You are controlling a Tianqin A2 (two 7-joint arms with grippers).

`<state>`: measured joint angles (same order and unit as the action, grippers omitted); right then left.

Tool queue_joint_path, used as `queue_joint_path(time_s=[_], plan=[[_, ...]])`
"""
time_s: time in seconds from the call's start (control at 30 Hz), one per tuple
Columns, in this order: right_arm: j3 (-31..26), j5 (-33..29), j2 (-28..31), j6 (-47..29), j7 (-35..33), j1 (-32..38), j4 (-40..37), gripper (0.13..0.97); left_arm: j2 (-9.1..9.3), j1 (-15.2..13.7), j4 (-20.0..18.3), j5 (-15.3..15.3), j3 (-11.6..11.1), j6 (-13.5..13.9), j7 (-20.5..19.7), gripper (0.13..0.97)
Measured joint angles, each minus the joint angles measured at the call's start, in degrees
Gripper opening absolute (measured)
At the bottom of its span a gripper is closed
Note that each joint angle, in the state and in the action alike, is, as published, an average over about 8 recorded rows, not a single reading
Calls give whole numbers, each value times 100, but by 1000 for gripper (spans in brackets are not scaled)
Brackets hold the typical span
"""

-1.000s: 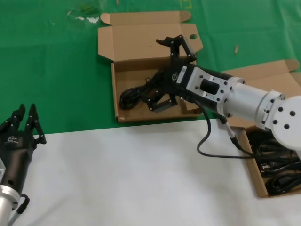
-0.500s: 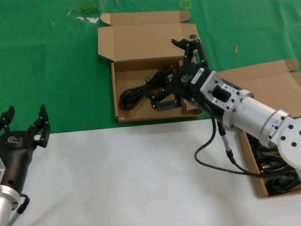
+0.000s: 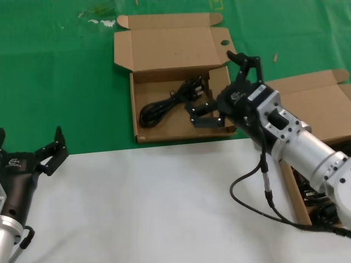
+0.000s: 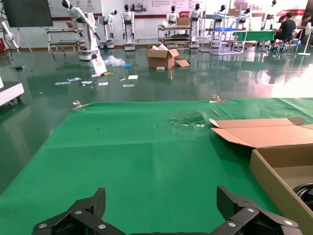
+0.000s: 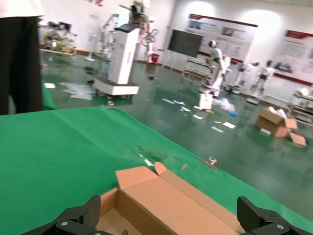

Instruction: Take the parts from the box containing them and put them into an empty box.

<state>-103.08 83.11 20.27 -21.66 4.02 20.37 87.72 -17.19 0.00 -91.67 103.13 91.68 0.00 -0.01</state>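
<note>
The brown box with a round hole in its lid tab [image 3: 225, 43] lies open at the table's far middle. One black coiled cable [image 3: 163, 107] rests inside it. My right gripper [image 3: 211, 82] hangs open over that box's right edge, holding nothing; from its wrist I see the box's lid [image 5: 166, 196] between the fingers [image 5: 90, 211]. The plain-lidded box [image 3: 315, 98] is at the right. More black cables [image 3: 326, 212] lie in it, mostly hidden by my right arm. My left gripper [image 3: 30, 145] waits open at the near left, at the green mat's edge.
A white sheet [image 3: 142, 203] covers the near half of the table, and a green mat [image 3: 55, 71] the far half. The holed box's side wall [image 4: 274, 181] shows from the left wrist, with a bit of cable [image 4: 305, 188] inside.
My right gripper has drawn back to the right, away from the cable lying in the holed box. My left gripper's fingers have spread from shut to open.
</note>
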Motion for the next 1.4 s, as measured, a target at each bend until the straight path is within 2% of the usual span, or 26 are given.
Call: queue_joint_path(time_s=[0.13,0.43,0.83,1.4], plan=[[112,196,-30,212,-39,-200,39,966,0,0,0,0,0,0,0,800],[364,639,-98,691,-128,-649,126,966,0,0,0,-1,0,0,3,915],[699,1226,-188,1326,-246,-1246,242,966,0,0,0,0,0,0,1,964],[1067,1873,-288,2026,-376,-1905,370,966,0,0,0,0,0,0,1,966]])
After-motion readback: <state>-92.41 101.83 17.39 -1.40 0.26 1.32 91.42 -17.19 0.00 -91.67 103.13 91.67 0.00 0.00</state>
